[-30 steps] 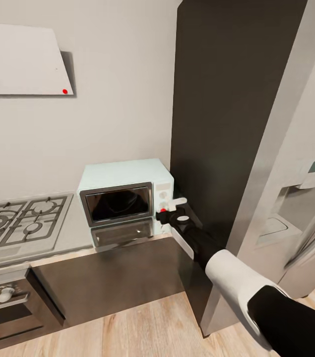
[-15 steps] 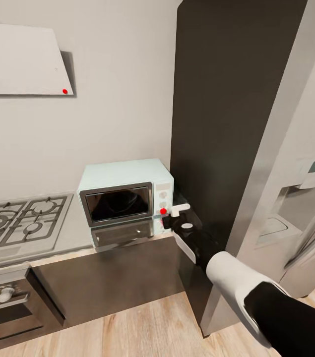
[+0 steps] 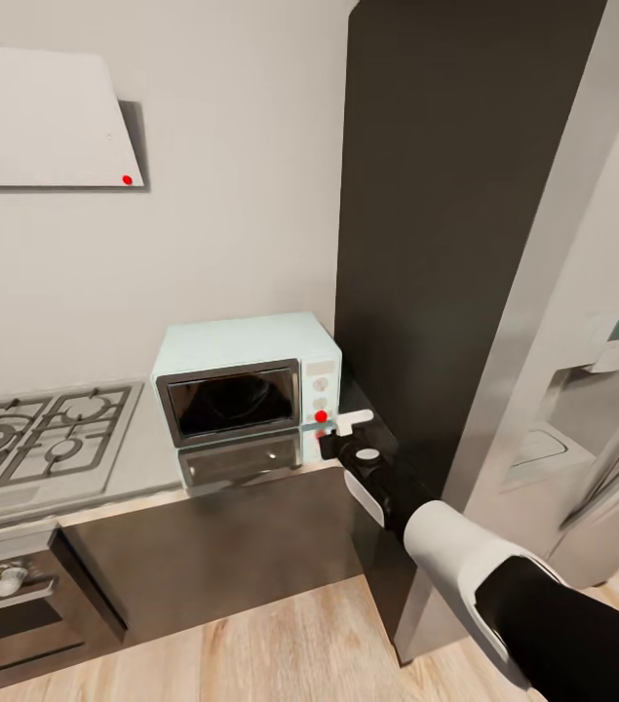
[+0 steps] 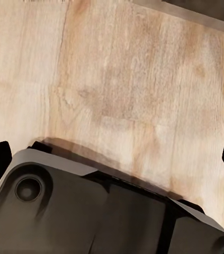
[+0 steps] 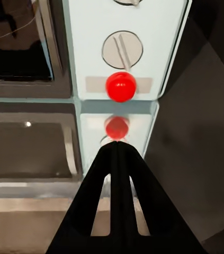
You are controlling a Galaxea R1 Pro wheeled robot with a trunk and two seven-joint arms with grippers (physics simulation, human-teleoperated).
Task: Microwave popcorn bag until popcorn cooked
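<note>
**Robot arm at the microwave's red light**

Grey kitchen walls fill the head view's upper left, with a white hood [image 3: 41, 117] hanging there. At centre, the pale blue microwave [image 3: 246, 385] sits on the grey countertop [image 3: 143, 468], door closed, beside the gas hob [image 3: 41, 439] at left. A tall steel fridge [image 3: 553, 322] stands at right. The right gripper [image 3: 331, 436] rests just beside the red indicator light [image 3: 321, 416] on the control panel, fingers pressed together. Above it a knob [image 5: 122, 50] shows. The left gripper [image 4: 112, 159] hangs over wood floor [image 4: 117, 84], fingers spread apart.
</note>
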